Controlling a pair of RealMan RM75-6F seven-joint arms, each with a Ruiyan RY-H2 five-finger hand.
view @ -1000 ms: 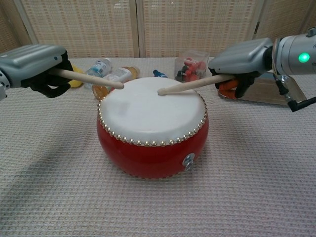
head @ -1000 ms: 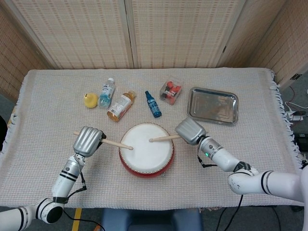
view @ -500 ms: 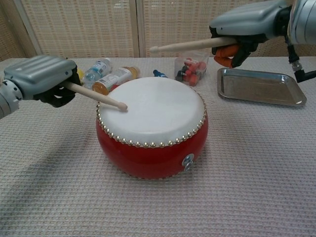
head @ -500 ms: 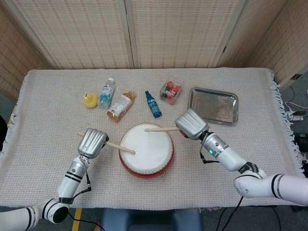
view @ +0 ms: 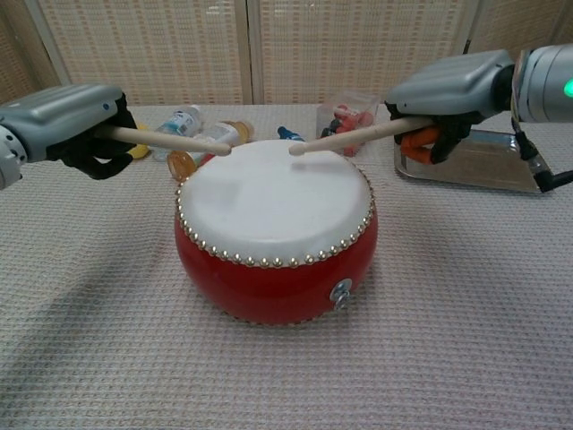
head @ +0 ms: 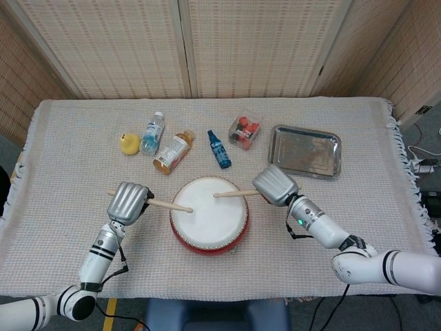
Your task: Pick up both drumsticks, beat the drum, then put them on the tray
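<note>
A red drum point(head: 209, 215) point(view: 275, 228) with a white skin stands at the table's front middle. My left hand point(head: 127, 202) point(view: 67, 125) grips one wooden drumstick point(head: 167, 205) point(view: 172, 141); its tip hangs just above the skin's left edge. My right hand point(head: 274, 186) point(view: 450, 94) grips the other drumstick point(head: 236, 194) point(view: 349, 139), whose tip sits at or just above the skin's far middle. The steel tray point(head: 304, 151) point(view: 488, 170) lies behind my right hand, with nothing on it.
Behind the drum lie a yellow toy point(head: 128, 143), a clear water bottle point(head: 152, 132), an amber bottle point(head: 172, 152), a small blue bottle point(head: 219, 149) and a clear box of red pieces point(head: 244, 130). A woven cloth covers the table.
The right drumstick has dropped from high above the drum back down close to the skin. The left stick's tip has lifted off the skin and now points level.
</note>
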